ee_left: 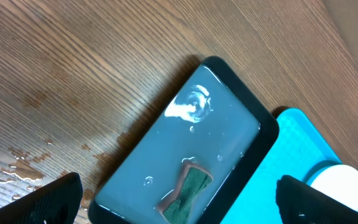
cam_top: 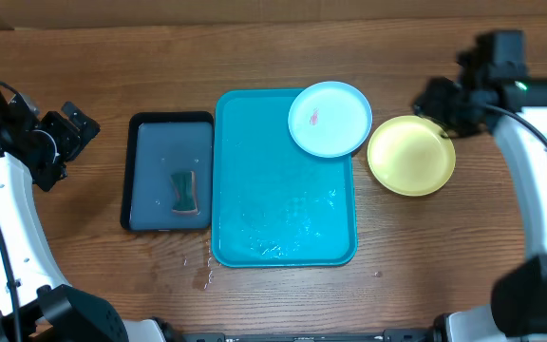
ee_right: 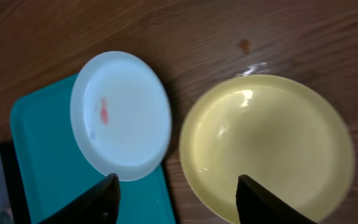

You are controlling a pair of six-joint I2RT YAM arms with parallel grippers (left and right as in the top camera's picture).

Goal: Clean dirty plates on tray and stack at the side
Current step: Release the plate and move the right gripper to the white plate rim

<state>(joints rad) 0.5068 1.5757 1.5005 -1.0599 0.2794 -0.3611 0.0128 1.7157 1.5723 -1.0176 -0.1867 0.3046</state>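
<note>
The turquoise tray (cam_top: 273,204) lies at the table's middle, wet. A light blue plate (cam_top: 329,118) with a small red smear rests on the tray's far right corner, overhanging the rim. Just right of the tray, a pale yellow plate (cam_top: 411,155) sits on the wood. My right gripper (cam_top: 442,112) hovers over that plate's far edge. In the right wrist view it (ee_right: 176,205) stands open and empty above the gap between the blue plate (ee_right: 120,115) and the yellow plate (ee_right: 266,146). My left gripper (cam_top: 72,131) is open, off to the far left.
A dark tray (cam_top: 150,161) of water lies left of the turquoise one, with a green-and-brown sponge (cam_top: 186,190) in it. The left wrist view shows the same sponge (ee_left: 188,190) below my open left gripper (ee_left: 179,205). Water drops (cam_top: 202,271) dot the wood by the tray's near left corner.
</note>
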